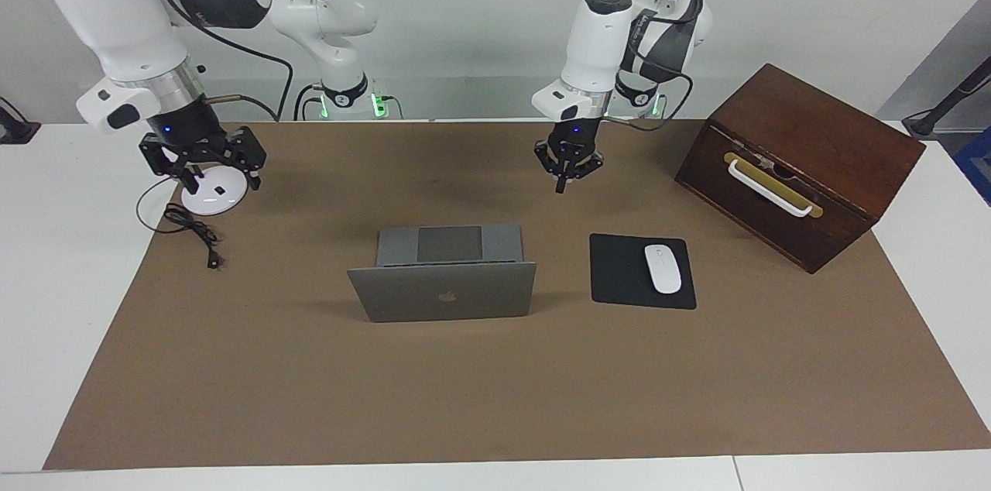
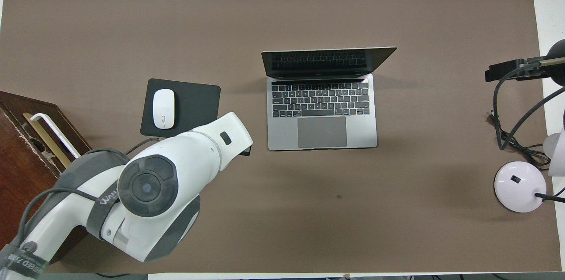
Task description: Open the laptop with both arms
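The silver-grey laptop (image 1: pixel 441 293) stands open in the middle of the brown mat, its lid raised with the apple logo on the back. The overhead view shows its keyboard deck and trackpad (image 2: pixel 322 112), with a dark screen. My left gripper (image 1: pixel 569 166) hangs shut and empty above the mat, nearer to the robots than the laptop and apart from it. My right gripper (image 1: pixel 219 180) is open and empty, off to one side of a white round device (image 1: pixel 213 197) at the right arm's end. Neither gripper touches the laptop.
A black mouse pad (image 1: pixel 619 274) with a white mouse (image 1: pixel 663 268) lies beside the laptop toward the left arm's end. A dark wooden box (image 1: pixel 797 166) with a white handle stands at that end. A black cable (image 1: pixel 193 231) trails from the white device.
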